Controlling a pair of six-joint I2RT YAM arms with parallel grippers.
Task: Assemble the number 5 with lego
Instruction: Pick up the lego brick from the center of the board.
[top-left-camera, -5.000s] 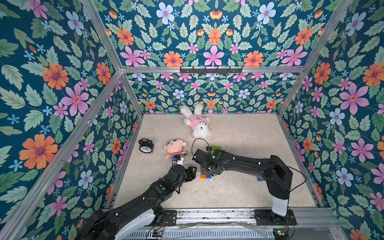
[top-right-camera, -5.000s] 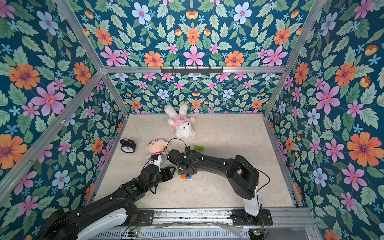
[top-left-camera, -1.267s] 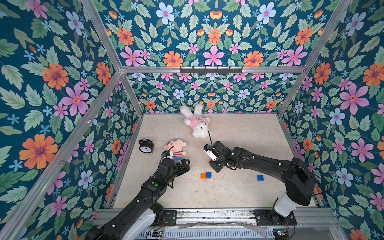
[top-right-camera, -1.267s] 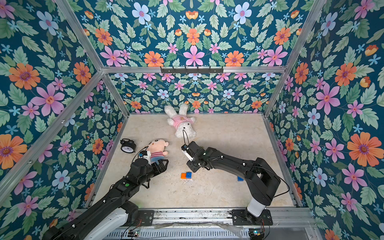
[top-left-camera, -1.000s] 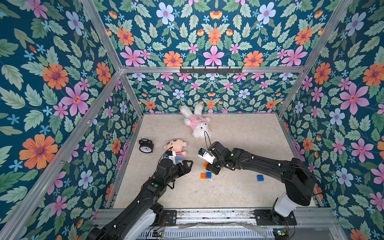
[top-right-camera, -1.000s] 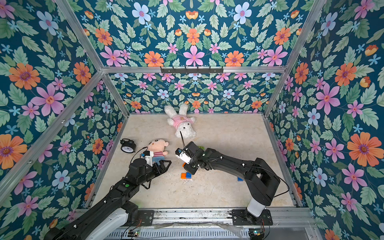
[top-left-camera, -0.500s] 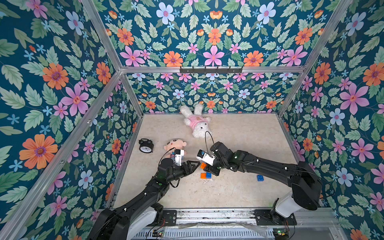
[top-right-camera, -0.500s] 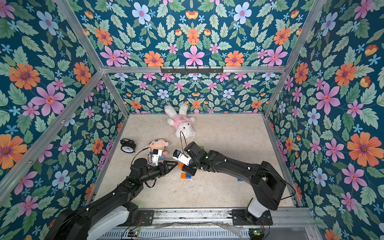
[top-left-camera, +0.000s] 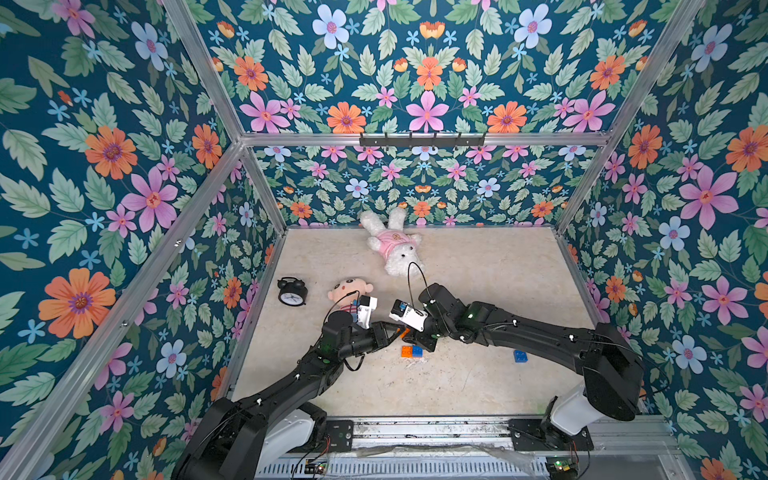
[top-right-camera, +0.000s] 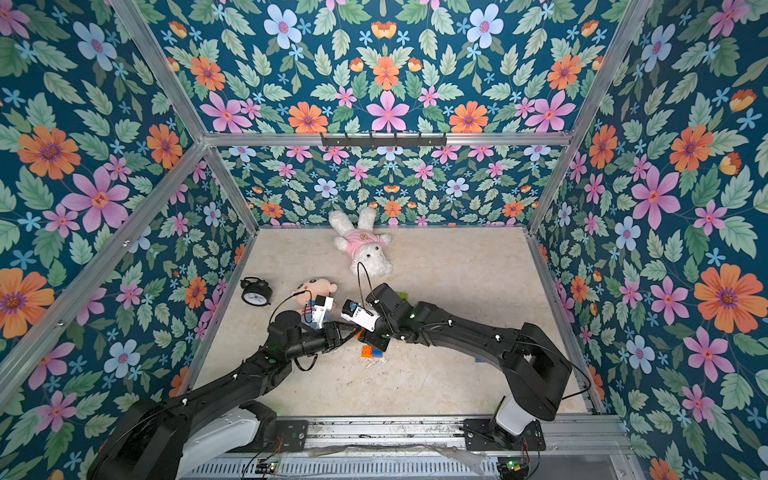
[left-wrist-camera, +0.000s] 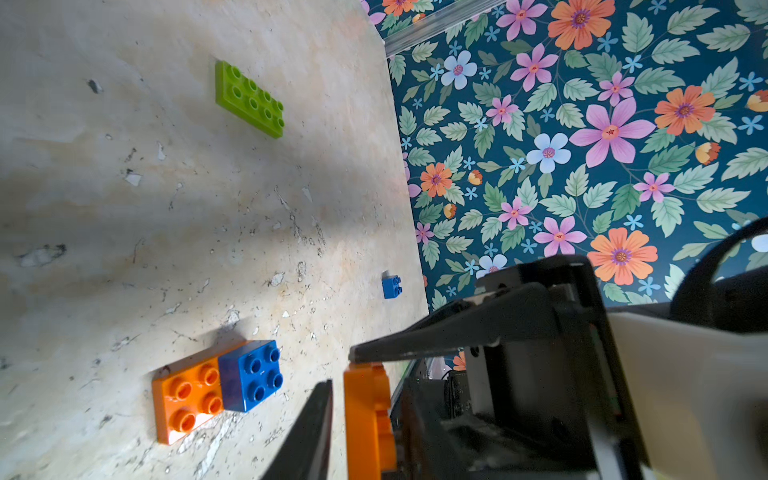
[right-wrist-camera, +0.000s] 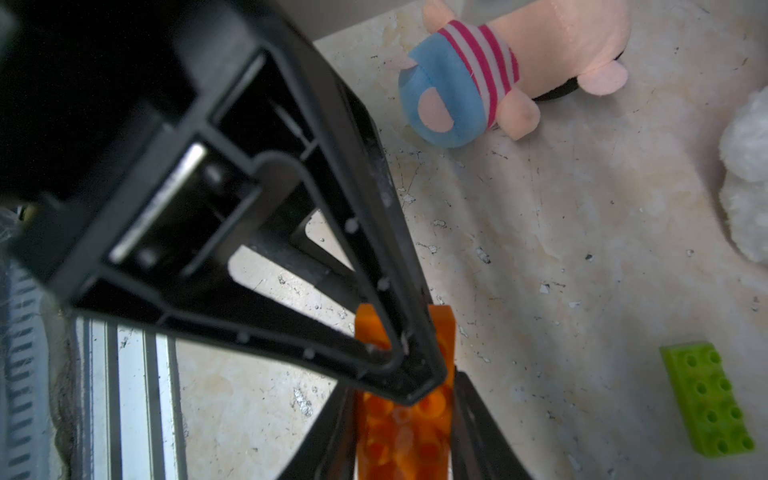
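An orange brick (top-left-camera: 402, 331) hangs just above the table between both arms. My right gripper (right-wrist-camera: 403, 419) is shut on it, a finger on each long side. My left gripper (left-wrist-camera: 363, 388) is still open around the same brick's far end, and its tip covers part of the brick in the right wrist view. In both top views the left gripper (top-left-camera: 392, 328) and the right gripper (top-left-camera: 419, 338) meet tip to tip. Below them lies a second orange brick (left-wrist-camera: 187, 395) with a blue square brick (left-wrist-camera: 249, 374) pressed on its end. A loose blue brick (top-left-camera: 519, 356) lies to the right. The lime-green brick (left-wrist-camera: 249, 97) lies flat further back.
A black alarm clock (top-left-camera: 292, 292) and a striped plush doll (top-left-camera: 347, 291) lie at the left, close behind the left wrist. A white plush bunny (top-left-camera: 392, 249) lies at the back wall. Flowered walls enclose the table; a metal rail (top-left-camera: 415, 428) runs along the front.
My left gripper swung right from beside the doll to the right gripper and came around the orange brick held there. The right gripper moved slightly left with the brick.
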